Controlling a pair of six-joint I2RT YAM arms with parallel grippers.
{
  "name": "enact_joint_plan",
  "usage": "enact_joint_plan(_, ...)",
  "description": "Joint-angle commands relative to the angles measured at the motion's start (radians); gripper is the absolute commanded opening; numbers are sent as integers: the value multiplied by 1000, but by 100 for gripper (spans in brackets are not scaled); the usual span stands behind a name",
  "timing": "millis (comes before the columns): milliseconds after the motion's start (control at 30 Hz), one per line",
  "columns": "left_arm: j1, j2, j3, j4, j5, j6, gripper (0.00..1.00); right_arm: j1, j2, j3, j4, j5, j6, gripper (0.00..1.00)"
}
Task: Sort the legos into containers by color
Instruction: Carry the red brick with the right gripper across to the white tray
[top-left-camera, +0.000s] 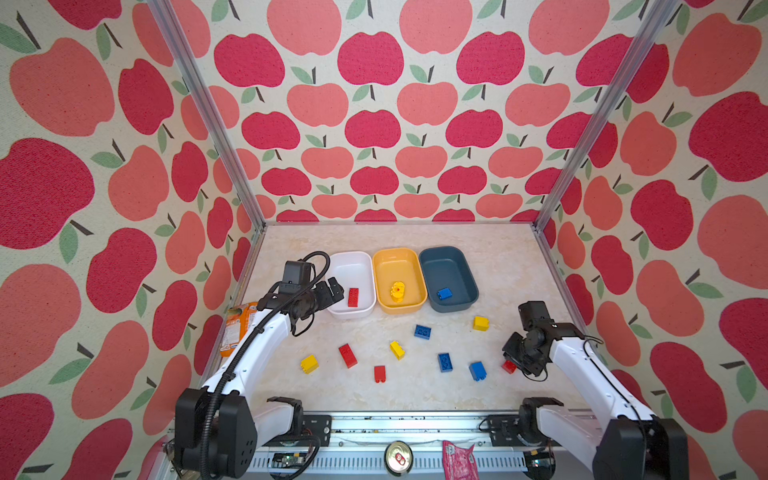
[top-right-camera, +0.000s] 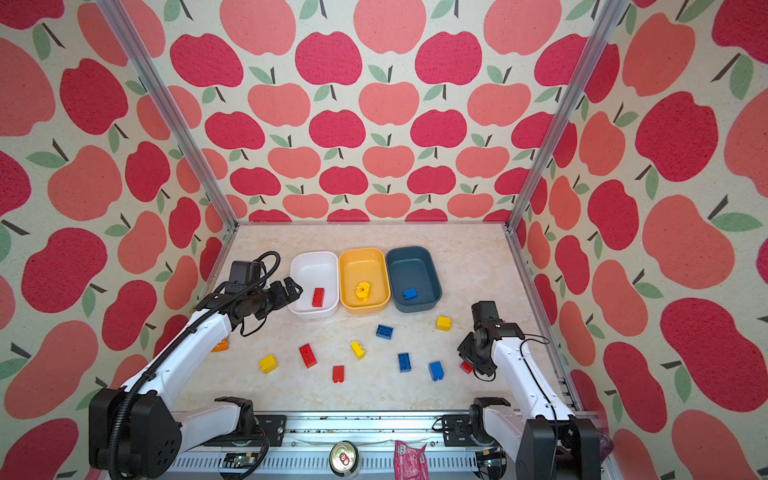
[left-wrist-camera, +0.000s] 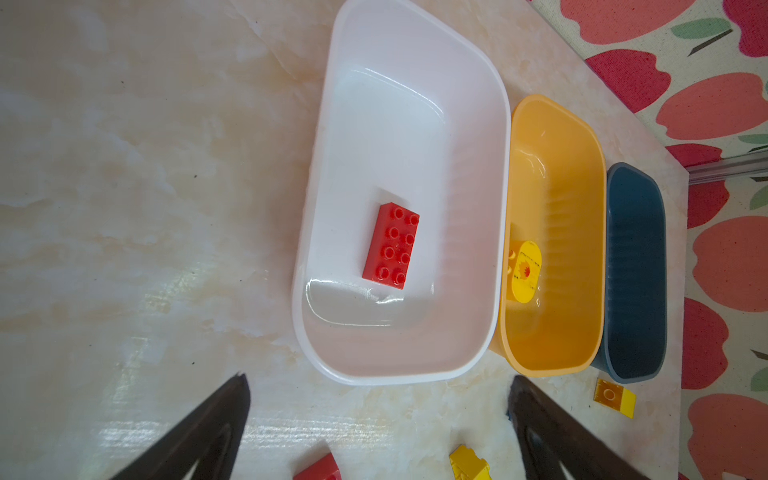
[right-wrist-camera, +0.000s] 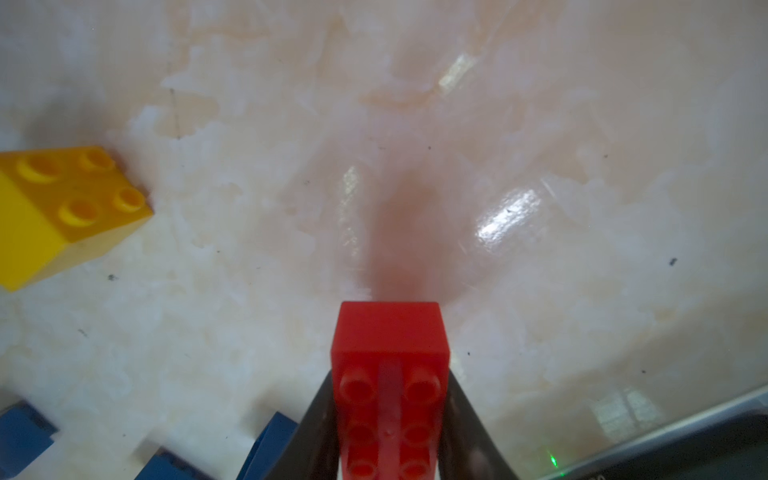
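Note:
Three containers stand in a row at the back: white (top-left-camera: 353, 268), yellow-orange (top-left-camera: 395, 262), dark blue (top-left-camera: 445, 266). A red lego (top-left-camera: 353, 297) lies in the white one, a yellow piece (top-left-camera: 397, 291) in the yellow one, a blue brick (top-left-camera: 444, 294) in the blue one. Loose legos are scattered in front, among them yellow (top-left-camera: 309, 364), red (top-left-camera: 347, 355) and blue (top-left-camera: 444, 362). My left gripper (top-left-camera: 334, 291) hangs open and empty at the white tub's near-left rim (left-wrist-camera: 379, 379). At the right, low over the table, my right gripper (right-wrist-camera: 390, 374) is shut on a red brick (right-wrist-camera: 390, 332).
An orange snack packet (top-left-camera: 237, 328) lies by the left wall under my left arm. A metal can (top-left-camera: 398, 457) and a pink wrapper (top-left-camera: 457, 459) sit on the front rail. A blue brick (top-left-camera: 477, 370) and a yellow one (top-left-camera: 480, 323) lie close to my right gripper.

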Motion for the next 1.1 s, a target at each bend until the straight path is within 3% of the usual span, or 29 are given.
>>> enact_joint_plan(0,9,-26,-21,-25,-14,-12,99,63,-2,82,-38,2,33,27)
enact_joint_plan(367,33,-90,-65,-45,-2,-17,99,329,110,288,18,62,40,26)
enact_joint_plan(733,39,-155,-102,-92,-5,-12,99,602,421,610,81,84,-65,26)
enact_joint_plan(1067,45,-205,-131,-123,-5,-11,99,729,708,909,173,-36,-162,26)
